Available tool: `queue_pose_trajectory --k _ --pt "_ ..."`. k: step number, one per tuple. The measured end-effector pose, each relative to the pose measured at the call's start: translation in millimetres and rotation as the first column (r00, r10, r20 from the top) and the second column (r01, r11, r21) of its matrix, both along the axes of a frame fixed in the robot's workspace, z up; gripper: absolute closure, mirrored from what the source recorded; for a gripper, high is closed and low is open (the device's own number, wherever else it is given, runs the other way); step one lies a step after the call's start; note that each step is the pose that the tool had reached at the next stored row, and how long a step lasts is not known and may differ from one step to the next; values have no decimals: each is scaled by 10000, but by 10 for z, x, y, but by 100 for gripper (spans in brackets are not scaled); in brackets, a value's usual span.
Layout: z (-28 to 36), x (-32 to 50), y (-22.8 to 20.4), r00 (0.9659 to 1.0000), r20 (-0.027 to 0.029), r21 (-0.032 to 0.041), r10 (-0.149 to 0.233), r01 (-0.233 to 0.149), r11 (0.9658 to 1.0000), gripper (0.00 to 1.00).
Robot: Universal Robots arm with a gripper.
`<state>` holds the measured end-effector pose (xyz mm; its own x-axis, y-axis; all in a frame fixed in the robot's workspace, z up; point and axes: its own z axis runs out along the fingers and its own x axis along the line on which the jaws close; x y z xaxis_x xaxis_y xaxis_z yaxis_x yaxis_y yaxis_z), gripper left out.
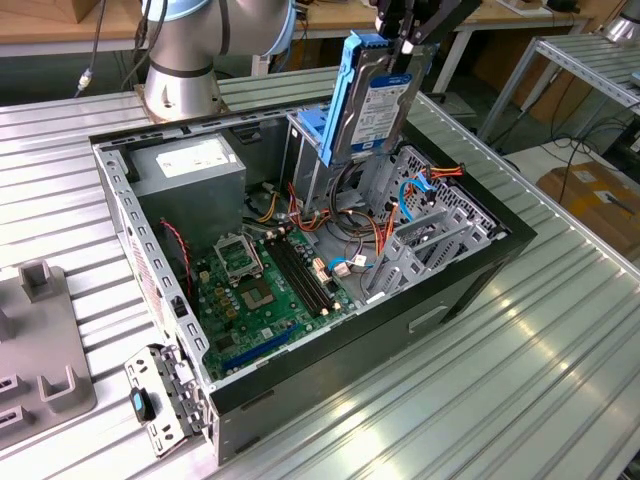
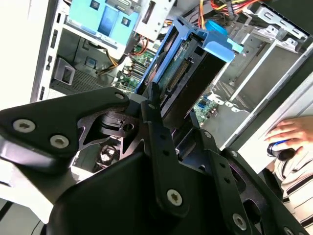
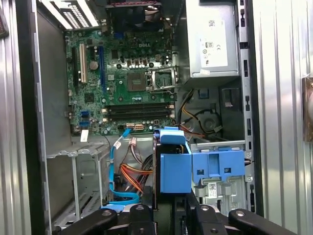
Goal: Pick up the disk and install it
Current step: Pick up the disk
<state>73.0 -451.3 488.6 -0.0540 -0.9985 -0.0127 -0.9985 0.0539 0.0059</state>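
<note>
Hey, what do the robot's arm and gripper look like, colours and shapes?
The arm is silver-grey metal with thick rounded joints, pale blue caps and a round base. The gripper is matt black, built from flat angular link plates that lead to slim straight fingers, all fastened with small silver screws.

The hand (image 1: 406, 42) grips the disk (image 1: 378, 100) by its upper end, holding it upright in the air above the open computer case (image 1: 470, 270), whose motherboard (image 1: 262, 285) and power supply (image 1: 190, 165) lie exposed. The case sits on the ribbed metal tabletop (image 1: 520, 380).
</note>
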Motion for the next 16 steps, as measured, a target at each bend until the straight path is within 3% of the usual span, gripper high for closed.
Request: queue_pose_trajectory --k 1,2,4,8,10,12,16 --pt "0 16 -82 10000 0 -2 0 0 10000 65" --pt "0 24 -106 10000 -1 -3 -1 1 10000 65" --pt "0 71 -142 10000 -6 -4 -1 1 10000 65" --pt "0 185 -168 10000 -31 -6 -1 1 10000 65" --pt "0 258 -215 10000 -57 -8 0 0 10000 65" --pt "3 283 -258 10000 -69 -11 0 0 10000 65" --pt "44 294 -299 10000 -77 -10 1 -1 10000 65"
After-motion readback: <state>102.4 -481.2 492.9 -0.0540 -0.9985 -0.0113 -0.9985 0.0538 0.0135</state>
